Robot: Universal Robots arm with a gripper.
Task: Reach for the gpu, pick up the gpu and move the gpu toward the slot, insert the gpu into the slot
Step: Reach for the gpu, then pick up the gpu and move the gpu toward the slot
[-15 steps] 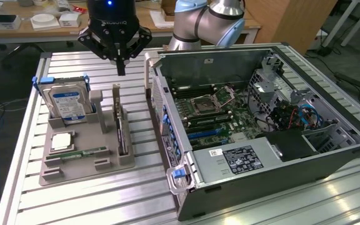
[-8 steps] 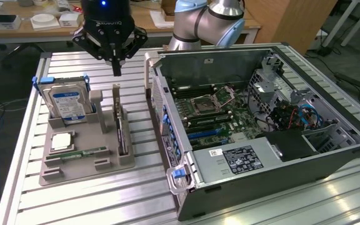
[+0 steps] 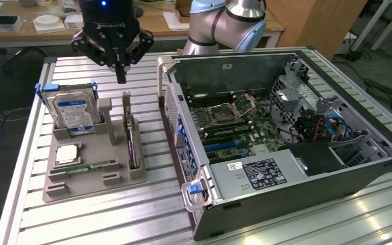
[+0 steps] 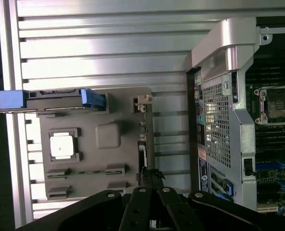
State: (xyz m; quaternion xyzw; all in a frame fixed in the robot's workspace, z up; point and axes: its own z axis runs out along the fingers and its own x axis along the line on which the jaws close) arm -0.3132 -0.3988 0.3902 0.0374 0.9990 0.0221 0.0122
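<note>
Silver ribbed aluminium table (image 3: 94, 214) is carrying everything, spreading out well below the fingers. The large black and grey computer tower case (image 3: 359, 168) is lying open on its side to the exterior view's right of the fingers. It is showing a green motherboard (image 3: 230, 127) with blue expansion slots (image 3: 224, 146), all well apart from the fingertips.

A flat grey plastic fixture tray (image 3: 90, 158) is sitting almost directly beneath the fingers, between them and the table.

The black robotic gripper (image 3: 121, 76) is hanging above the tray's far end. Its fingers (image 3: 121, 69) are pressing together, clenched on nothing and pointing straight down.

A silver hard drive with a blue-white label (image 3: 73, 115) is standing upright in blue brackets, below the fingers and toward the exterior view's left.

The gpu (image 3: 133, 148), a thin dark brownish-black card, is standing on edge in the tray's slotted holder. It is lying below the fingers and slightly nearer the case, not touching them. In the wrist view the gpu (image 4: 142, 144) is appearing edge-on, just past the closed fingertips (image 4: 149, 175).

A small square silver processor chip (image 3: 68, 154) is resting in a tray pocket, lower and toward the exterior view's left. A slim green memory stick (image 3: 90, 167) is lying beside it.
</note>
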